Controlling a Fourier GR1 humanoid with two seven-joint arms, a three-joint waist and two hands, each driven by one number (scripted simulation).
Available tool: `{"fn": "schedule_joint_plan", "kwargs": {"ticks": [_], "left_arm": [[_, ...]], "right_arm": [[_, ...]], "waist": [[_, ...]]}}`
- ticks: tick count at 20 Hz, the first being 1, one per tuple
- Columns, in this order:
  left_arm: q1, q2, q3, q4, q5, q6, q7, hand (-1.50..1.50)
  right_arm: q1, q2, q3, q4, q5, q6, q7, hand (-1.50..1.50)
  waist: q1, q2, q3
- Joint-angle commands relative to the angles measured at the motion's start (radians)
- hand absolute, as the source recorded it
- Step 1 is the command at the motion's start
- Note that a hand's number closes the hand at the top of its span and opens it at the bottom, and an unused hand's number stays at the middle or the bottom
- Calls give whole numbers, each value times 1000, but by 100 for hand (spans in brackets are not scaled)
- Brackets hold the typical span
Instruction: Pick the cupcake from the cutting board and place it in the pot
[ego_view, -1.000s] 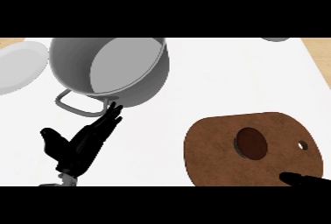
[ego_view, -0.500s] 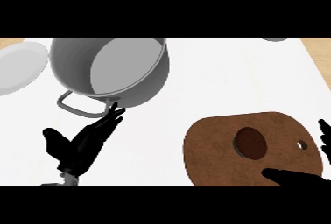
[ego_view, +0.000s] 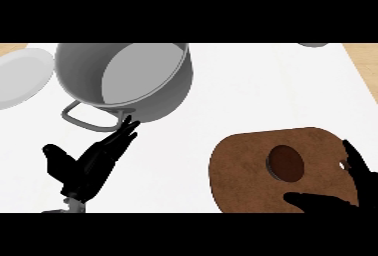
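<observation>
Head view, looking steeply down on a white counter (ego_view: 251, 90). At about 11 o'clock, a grey pot (ego_view: 129, 77) with its loop handle (ego_view: 85, 117) toward 7 o'clock. Just left of it, cut by the edge at 9 o'clock, a white plate (ego_view: 22, 75). At 5 o'clock, a round brown cutting board (ego_view: 244, 170), with the cupcake (ego_view: 286, 162) — seen from above as a dark brown oval — sitting a little right of the board's middle, well apart from the pot.

Left hand (ego_view: 85, 165) at 7 o'clock, released, fingers straight and pointing up toward the pot, fingertips close to the pot's handle, holding nothing. Right hand (ego_view: 347, 195) at 4 to 5 o'clock over the board's right edge — thumb stretched out below the cupcake, fingers raised to its right, spread around the cupcake without closing on it. A small grey object (ego_view: 314, 45) cut off at 1 o'clock, too little visible to identify.
</observation>
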Motion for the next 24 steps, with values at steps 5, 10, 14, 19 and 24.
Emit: {"fn": "schedule_joint_plan", "kwargs": {"ticks": [5, 10, 14, 19, 24], "left_arm": [[-33, -20, 49, 100, -7, -29, -56, 0], [-17, -31, 48, 36, -5, -28, -8, 0], [-18, -54, 33, 57, -49, -21, -28, 0], [-16, -49, 78, 117, -23, -77, -79, 0], [-43, -33, 122, 111, -20, -110, -35, 0]], "right_arm": [[-17, 53, -52, 97, -32, 63, 63, -150], [-22, 127, -45, 125, 35, 48, 38, -150], [-43, 112, -94, 116, 12, 117, 64, -150], [-32, 232, 48, 169, 173, 54, 63, -150], [-7, 231, -85, 229, 64, 67, -115, 150]], "waist": [[-5, 5, -1], [-4, 3, -1], [-5, 3, -1], [-4, 3, -1], [-6, 3, -1]]}}
